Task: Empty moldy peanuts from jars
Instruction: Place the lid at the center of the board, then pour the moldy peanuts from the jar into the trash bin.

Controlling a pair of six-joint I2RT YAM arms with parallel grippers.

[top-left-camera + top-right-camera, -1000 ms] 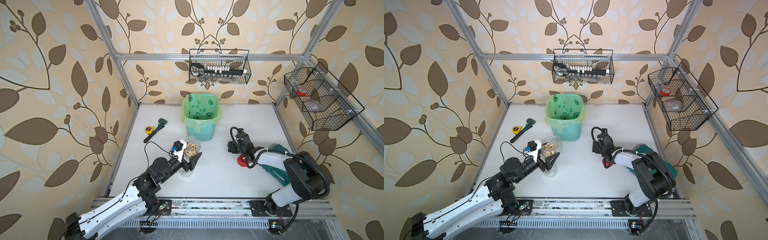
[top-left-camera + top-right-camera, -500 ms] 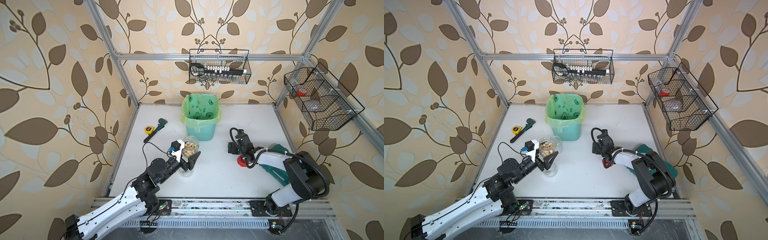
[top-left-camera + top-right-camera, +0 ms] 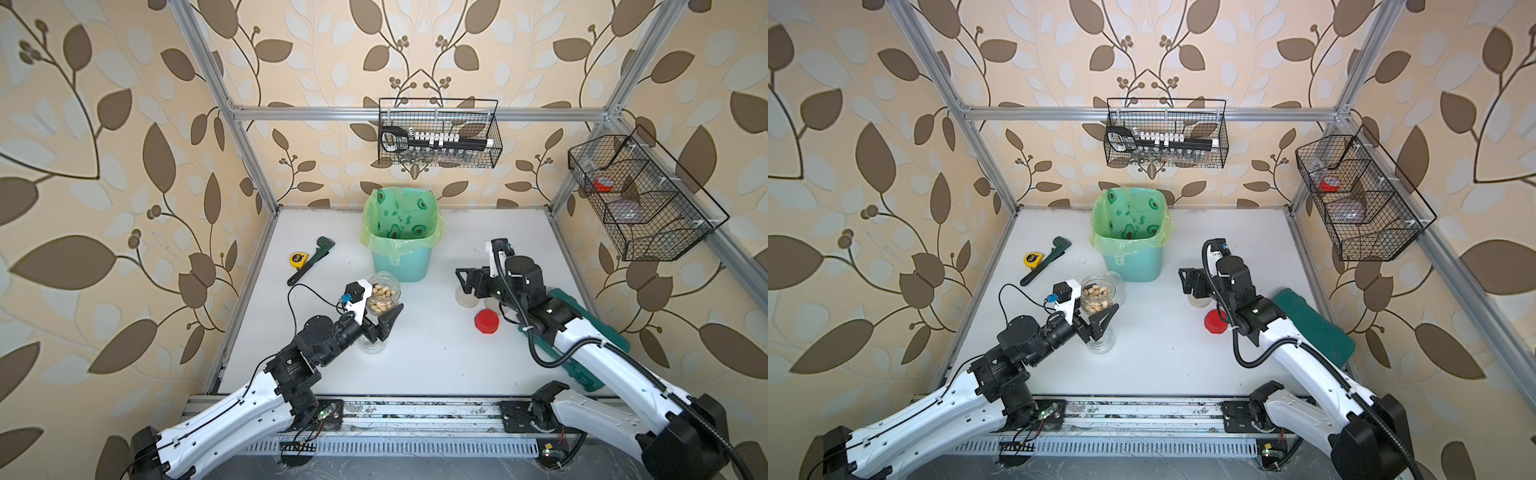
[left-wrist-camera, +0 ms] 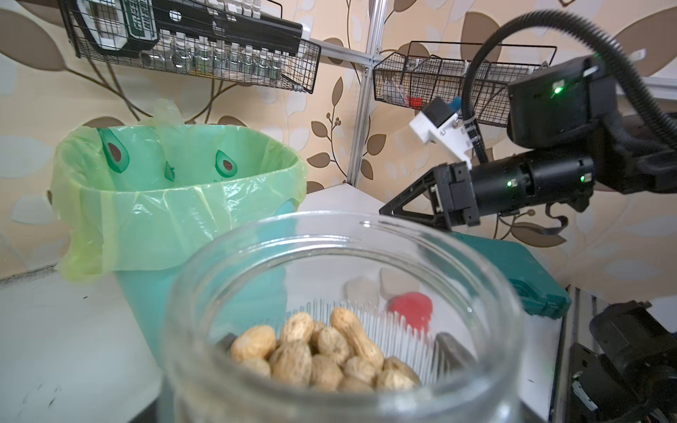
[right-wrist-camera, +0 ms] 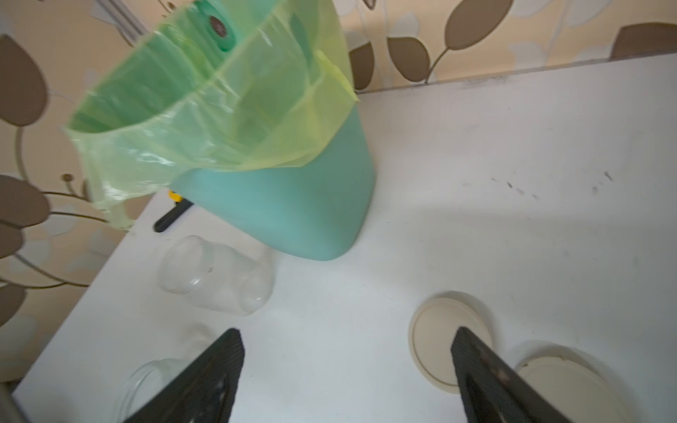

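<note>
Left fingers [image 3: 390,318] are clamped on the open jar [image 3: 384,291], held wide by its body; one dark finger shows on the jar's right flank, the other is under the wrist-camera mount. Peanuts [image 4: 322,359] are heaped in the jar's bottom; no lid on it. The jar is on the robot's side of the bin [image 3: 405,264], near its front wall; neither top view shows a clear gap between them. Its long axis is near upright, mouth up; it looks lifted off the table [image 3: 436,353], though no view shows its base.

Key relation: the bin mouth lies straight beyond the jar, away from the robot. The left arm has the jar, so the tip falls to it. Judged need: go forward over the rim, then roll the mouth toward the bin.

Right fingers [image 5: 216,381] are spread wide with nothing between them; they hang over two beige lids [image 5: 436,337] on the table, right of the bin. The red lid [image 3: 486,322] lies nearer the robot than those.

An empty jar [image 3: 372,345] stands under the left fingers, robot-side of the bin; a clear jar [image 5: 216,278] appears to lie on its side at the bin's foot.

Unclear:
- whether the held jar's mouth is higher than the bin rim;
- where the fingers' faces meet the glass, hidden;
- whether any peanuts lie in the bin;
- the empty jar, half covered by the left arm.
</note>
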